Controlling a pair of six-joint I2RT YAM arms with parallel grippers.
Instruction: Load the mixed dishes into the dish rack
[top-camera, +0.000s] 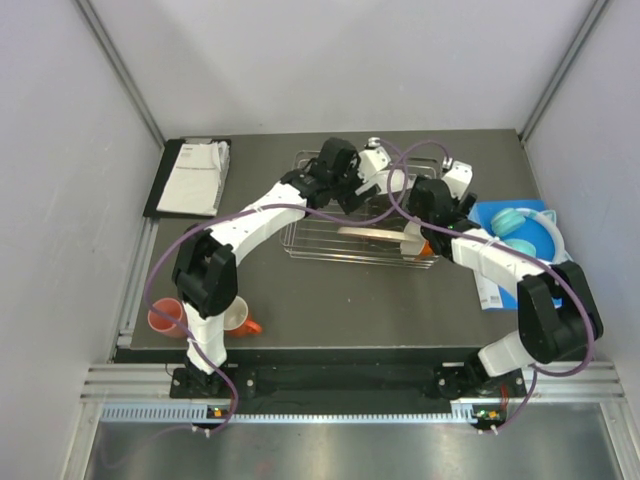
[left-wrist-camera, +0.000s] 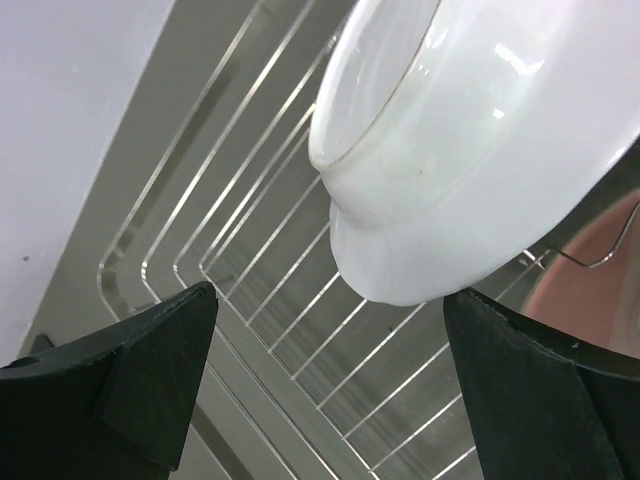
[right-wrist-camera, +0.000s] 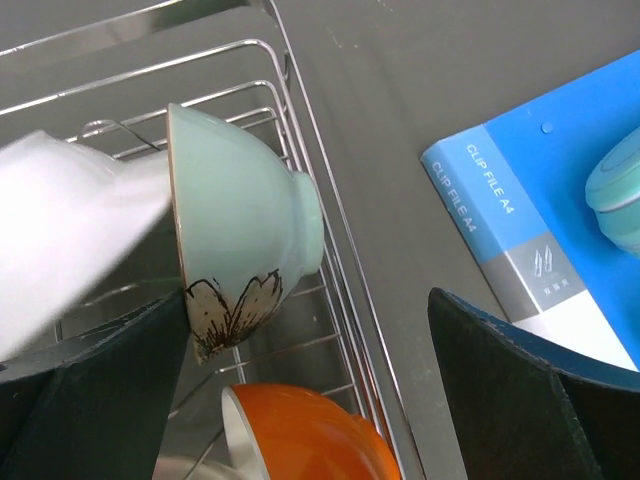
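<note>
The dish rack (top-camera: 330, 238) is a silver wire basket at mid-table. A white bowl (left-wrist-camera: 480, 150) leans on its side over the rack wires (left-wrist-camera: 270, 270), just ahead of my open left gripper (left-wrist-camera: 330, 390), which holds nothing. A pink-and-cream plate (top-camera: 375, 233) stands on edge in the rack. In the right wrist view a mint green bowl (right-wrist-camera: 245, 230) with a flower motif stands on edge above an orange white-lined mug (right-wrist-camera: 310, 435). My right gripper (right-wrist-camera: 310, 385) is open over the rack's right rim. A salmon pink cup (top-camera: 165, 318) and another orange mug (top-camera: 240, 320) stand near the left arm's base.
A blue clip file (right-wrist-camera: 540, 210) with teal headphones (top-camera: 515, 222) on it lies right of the rack. A black tray with white papers (top-camera: 190, 175) sits at the back left. Grey walls close in three sides.
</note>
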